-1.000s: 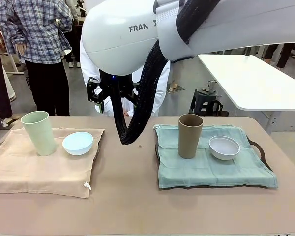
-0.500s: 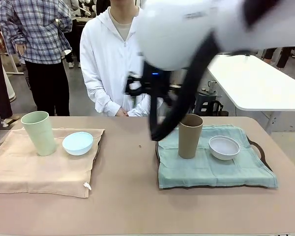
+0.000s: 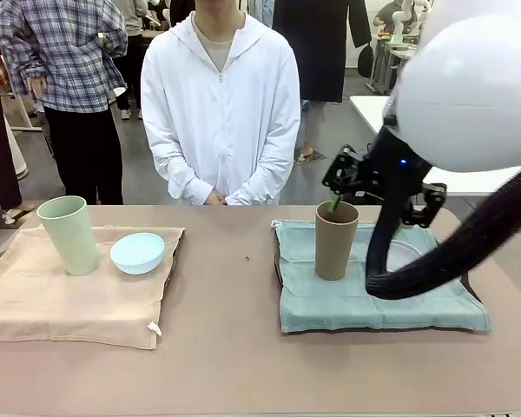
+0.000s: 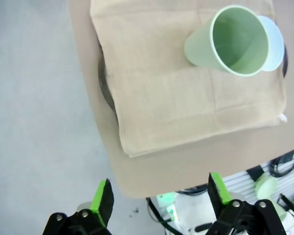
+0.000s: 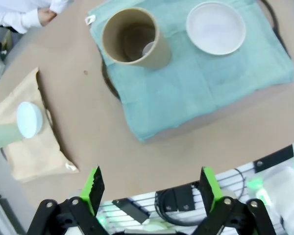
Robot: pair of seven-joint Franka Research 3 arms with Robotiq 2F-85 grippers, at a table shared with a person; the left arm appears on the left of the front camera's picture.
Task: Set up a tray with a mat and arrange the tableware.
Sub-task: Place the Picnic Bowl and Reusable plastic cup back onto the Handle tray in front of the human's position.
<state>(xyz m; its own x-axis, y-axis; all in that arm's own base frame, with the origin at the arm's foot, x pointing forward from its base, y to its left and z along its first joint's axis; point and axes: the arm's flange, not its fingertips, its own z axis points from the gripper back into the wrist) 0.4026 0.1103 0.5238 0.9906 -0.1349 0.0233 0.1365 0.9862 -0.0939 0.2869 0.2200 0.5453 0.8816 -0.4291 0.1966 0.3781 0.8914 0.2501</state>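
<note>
We are holding our right claw (image 5: 149,188) spread wide and empty, high above the table (image 5: 137,156). Ahead of its fingertips the tan-brown cup (image 5: 132,38) is standing upright on the teal mat (image 5: 206,83), with the white bowl (image 5: 215,28) beside it on the same mat, apart from the cup; a dark tray rim (image 5: 108,81) is peeking out from under the mat's edge. Off to the claw's left, the light blue bowl (image 5: 29,119) is sitting on the beige mat (image 5: 27,152). Our left claw (image 4: 159,193) is also standing spread with nothing between its green pads (image 4: 102,195), hanging over the near table edge. Ahead of it and to its right the pale green cup (image 4: 230,41) is standing on the beige mat, with the light blue bowl just behind it; whether they are touching we cannot tell. Across the table a person (image 3: 219,104) in a white hooded jacket is standing with hands clasped at the far edge.
</note>
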